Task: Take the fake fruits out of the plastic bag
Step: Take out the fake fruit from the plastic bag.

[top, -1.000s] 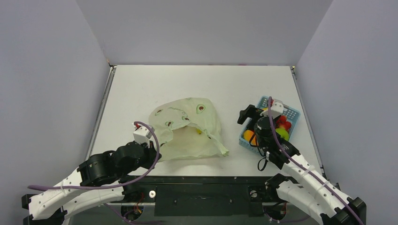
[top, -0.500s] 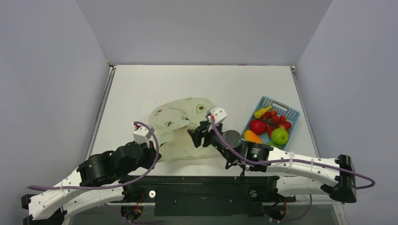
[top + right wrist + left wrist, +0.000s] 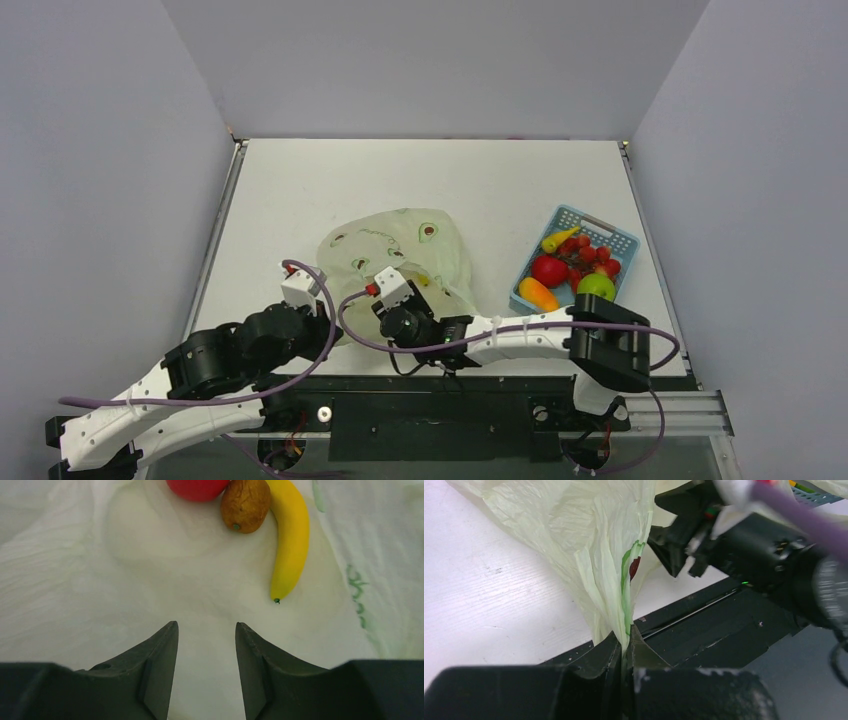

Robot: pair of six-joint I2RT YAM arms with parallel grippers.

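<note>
The pale yellow-green plastic bag [image 3: 400, 250] lies crumpled mid-table, its mouth facing the arms. My left gripper [image 3: 625, 639] is shut on the bag's [image 3: 589, 540] near edge, pinching a gathered fold and holding it up; from above the left gripper [image 3: 328, 324] sits at the bag's near-left corner. My right gripper [image 3: 206, 626] is open inside the bag [image 3: 100, 580] with nothing between its fingers. Just ahead of it lie fake fruits: a yellow banana [image 3: 290, 540], a brown fruit [image 3: 246, 505] and a red fruit [image 3: 197, 487]. From above, the right gripper [image 3: 388, 298] is at the bag mouth.
A blue lattice basket [image 3: 622, 240] stands at the right, holding a red apple [image 3: 550, 270], a green apple [image 3: 597, 287], an orange fruit [image 3: 538, 293], a yellow one [image 3: 555, 240] and red berries [image 3: 585, 250]. The right arm [image 3: 520, 335] stretches along the table's near edge.
The right arm swung left from above the basket to the bag mouth and reached in, its jaws narrowing on the way. The left gripper kept its hold on the bag.
</note>
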